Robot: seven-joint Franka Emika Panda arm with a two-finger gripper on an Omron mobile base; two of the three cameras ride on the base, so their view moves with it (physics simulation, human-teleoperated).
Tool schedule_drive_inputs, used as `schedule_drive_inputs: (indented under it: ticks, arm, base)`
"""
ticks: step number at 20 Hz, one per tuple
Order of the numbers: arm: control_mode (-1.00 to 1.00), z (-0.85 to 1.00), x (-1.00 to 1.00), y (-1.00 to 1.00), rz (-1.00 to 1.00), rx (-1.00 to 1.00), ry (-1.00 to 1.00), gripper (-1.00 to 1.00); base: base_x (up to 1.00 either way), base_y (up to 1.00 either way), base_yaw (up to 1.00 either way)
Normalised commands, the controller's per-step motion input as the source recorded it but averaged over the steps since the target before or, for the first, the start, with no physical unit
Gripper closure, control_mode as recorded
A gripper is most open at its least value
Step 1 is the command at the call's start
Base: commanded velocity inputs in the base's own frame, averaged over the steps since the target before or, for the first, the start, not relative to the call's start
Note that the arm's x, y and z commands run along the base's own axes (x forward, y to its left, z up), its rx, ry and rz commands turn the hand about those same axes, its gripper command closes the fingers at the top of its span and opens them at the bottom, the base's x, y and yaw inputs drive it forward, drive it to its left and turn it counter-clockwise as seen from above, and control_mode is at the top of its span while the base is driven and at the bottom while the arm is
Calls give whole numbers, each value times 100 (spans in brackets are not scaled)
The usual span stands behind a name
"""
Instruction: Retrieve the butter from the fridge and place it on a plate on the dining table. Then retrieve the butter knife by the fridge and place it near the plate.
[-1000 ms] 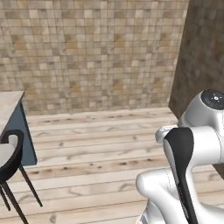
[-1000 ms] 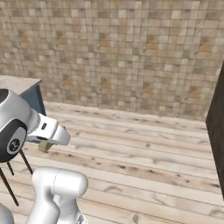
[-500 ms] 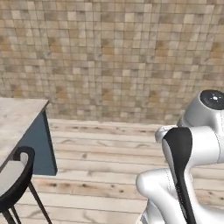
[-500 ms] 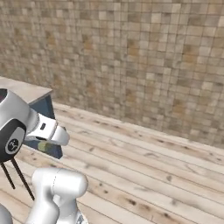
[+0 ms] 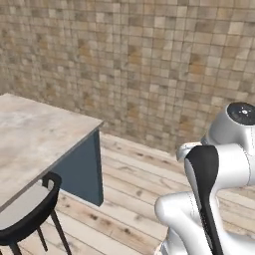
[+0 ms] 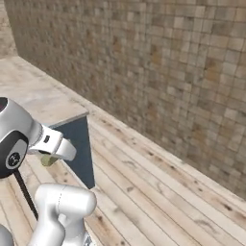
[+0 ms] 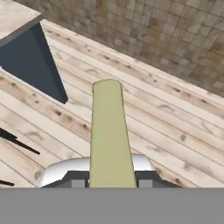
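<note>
The butter (image 7: 109,135), a slim pale yellow stick, juts forward from my gripper (image 7: 111,177), whose jaws are shut on its near end. From the right base camera the butter (image 6: 47,158) peeks out under the gripper (image 6: 49,153), carried in the air beside the corner of the dining table (image 6: 33,96). The dining table (image 5: 35,134) has a beige-grey marbled top and a dark blue end panel (image 7: 30,61). It lies to my left. The fridge, the plate and the butter knife are out of view.
A black stool with a grey seat (image 5: 25,214) stands at the table's near side; its thin legs (image 7: 17,142) cross the plank floor. A tiled stone wall (image 5: 149,60) runs behind. Bare wooden floor (image 6: 158,192) stretches to the right of the table.
The whole picture has shifted as the base moves: the table has slid further into view from the left and looms closer. The gripper keeps the same hold on the butter.
</note>
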Motion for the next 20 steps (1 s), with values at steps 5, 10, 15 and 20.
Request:
schedule_drive_inputs:
  ticks: [5,10,15,20]
  arm:
    - [100,0,0,0,0,0,0,100]
    - [100,0,0,0,0,0,0,100]
    - [100,0,0,0,0,0,0,100]
    - [100,0,0,0,0,0,0,100]
  base:
    - [100,-38,64]
    - [99,-52,62]
    - [89,-90,50]
    - [74,-100,40]
